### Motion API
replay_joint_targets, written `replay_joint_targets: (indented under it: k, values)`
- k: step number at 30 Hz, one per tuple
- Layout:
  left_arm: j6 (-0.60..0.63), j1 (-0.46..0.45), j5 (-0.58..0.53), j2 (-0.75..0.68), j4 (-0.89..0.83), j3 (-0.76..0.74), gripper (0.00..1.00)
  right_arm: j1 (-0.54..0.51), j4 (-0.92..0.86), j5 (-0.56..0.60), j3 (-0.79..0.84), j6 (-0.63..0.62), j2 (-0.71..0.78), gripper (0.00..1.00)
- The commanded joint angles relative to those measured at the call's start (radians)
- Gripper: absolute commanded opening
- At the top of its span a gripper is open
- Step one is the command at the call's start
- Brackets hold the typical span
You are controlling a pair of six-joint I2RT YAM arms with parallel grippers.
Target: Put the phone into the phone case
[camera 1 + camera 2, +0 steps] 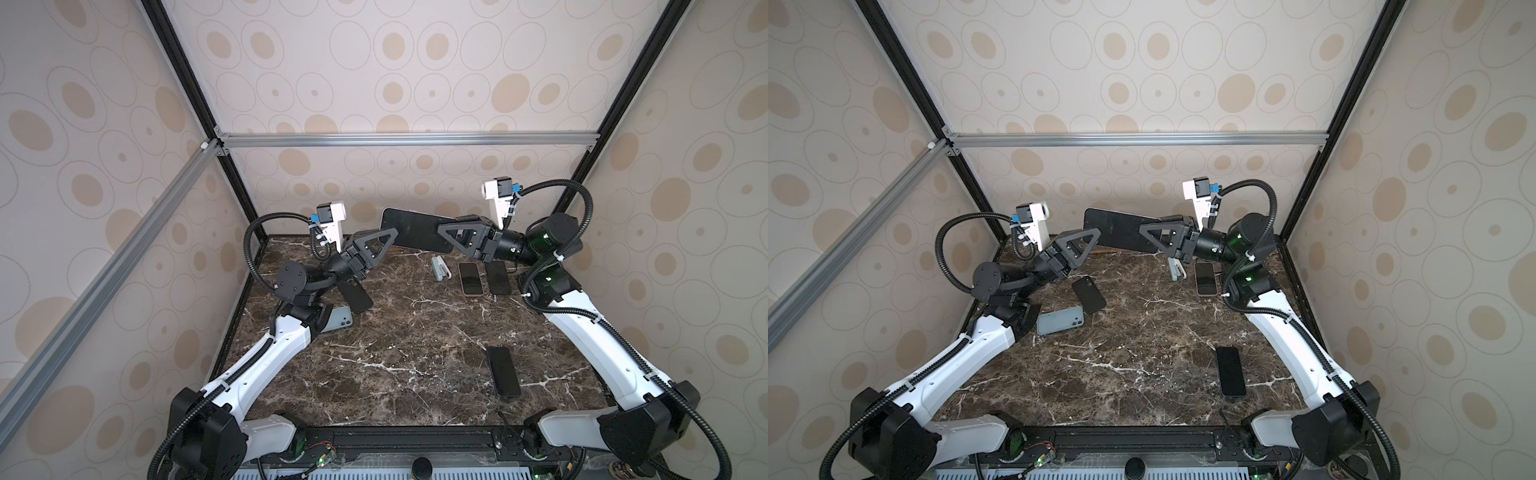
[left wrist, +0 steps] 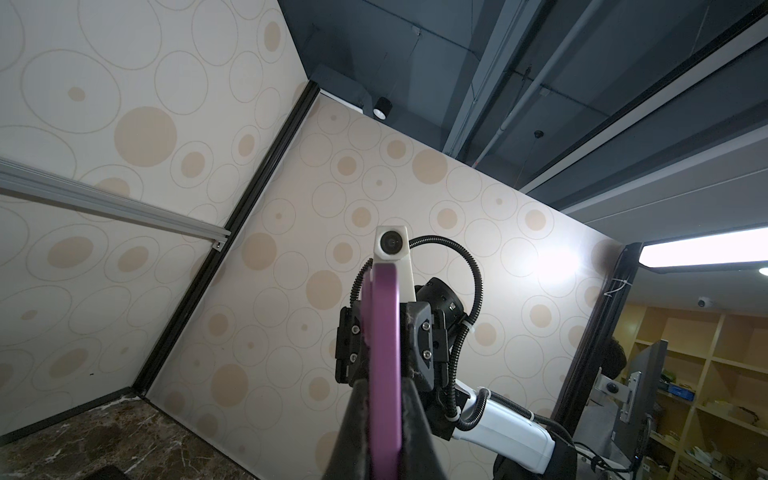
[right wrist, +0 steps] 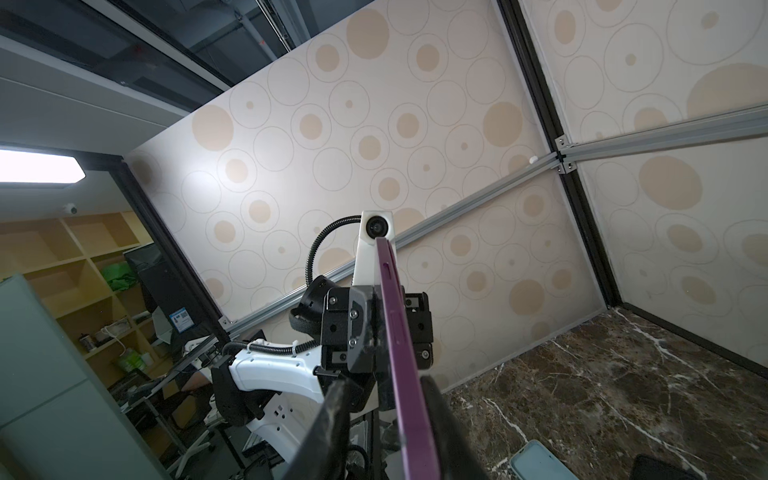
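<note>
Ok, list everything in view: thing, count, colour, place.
phone: 1, dark face, purple edge, midair at back
black handset: 1, black, table front right
second black handset: 1, black, back right
pink-rimmed phone: 1, dark screen, beside it
third black handset: 1, black, by left arm
grey-blue phone: 1, back up, by left arm
clip: 1, pale blue, back middle
table: 1, dark marble
left gripper: 1, black, shut on phone
right gripper: 1, black, around phone's other end
</note>
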State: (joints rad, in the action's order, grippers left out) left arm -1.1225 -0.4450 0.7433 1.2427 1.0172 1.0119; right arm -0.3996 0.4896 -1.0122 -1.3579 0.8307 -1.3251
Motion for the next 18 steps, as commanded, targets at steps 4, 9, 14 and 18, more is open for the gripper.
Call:
replay_joint_targets:
  k: [4,9,14,18]
  values:
    - [-0.03,0.004,-0.007,-0.019,0.098,-0.001,0.0,-0.016,-0.002,-0.031,-0.014,0.004,0.001,0.13]
    - [0.051,0.003,-0.048,-0.05,0.03,-0.016,0.04,-0.017,-0.026,-0.007,-0.017,-0.007,0.006,0.0]
    - [0.294,0.006,-0.202,-0.127,-0.296,-0.012,0.69,-0.015,-0.21,0.087,-0.037,-0.125,0.043,0.0]
    - [0.572,0.012,-0.411,-0.175,-0.573,-0.014,0.8,-0.002,-0.417,0.264,-0.041,-0.251,0.092,0.0]
